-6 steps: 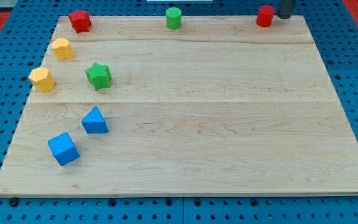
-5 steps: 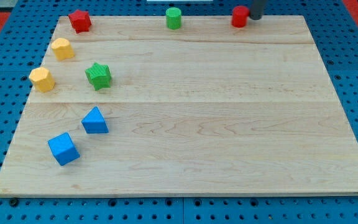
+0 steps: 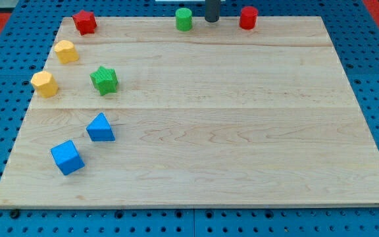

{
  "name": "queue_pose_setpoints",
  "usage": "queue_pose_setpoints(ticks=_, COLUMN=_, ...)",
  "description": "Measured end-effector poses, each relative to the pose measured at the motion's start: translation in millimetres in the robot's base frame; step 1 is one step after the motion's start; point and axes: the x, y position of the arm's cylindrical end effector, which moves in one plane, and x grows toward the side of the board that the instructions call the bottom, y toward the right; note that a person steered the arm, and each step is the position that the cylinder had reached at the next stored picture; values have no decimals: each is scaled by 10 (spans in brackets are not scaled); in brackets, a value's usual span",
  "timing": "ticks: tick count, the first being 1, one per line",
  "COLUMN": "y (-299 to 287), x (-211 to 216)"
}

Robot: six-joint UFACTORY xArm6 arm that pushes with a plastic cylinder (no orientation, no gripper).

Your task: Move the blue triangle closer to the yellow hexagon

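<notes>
Far left of the frame: yellow hexagon block (image 3: pixel 44 83), a second yellow block (image 3: pixel 66 51) above it. Blue triangular block (image 3: pixel 100 127) sits lower left, below-right of the hexagon, apart. My tip (image 3: pixel 212 20) is at top centre, between green cylinder (image 3: pixel 183 19) and red cylinder (image 3: pixel 247 17); triangle lies far down-left of it. No jaws, nothing held, no containers on the wooden board (image 3: pixel 242 131).
</notes>
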Motion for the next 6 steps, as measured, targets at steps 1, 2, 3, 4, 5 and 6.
queue_pose_setpoints(ticks=1, y=282, x=14)
queue_pose_setpoints(ticks=2, y=967, x=1)
queue_pose_setpoints(ticks=3, y=947, x=-7)
queue_pose_setpoints(ticks=4, y=919, x=-5)
queue_pose_setpoints(ticks=5, y=905, x=421)
queue_pose_setpoints(ticks=6, y=902, x=982)
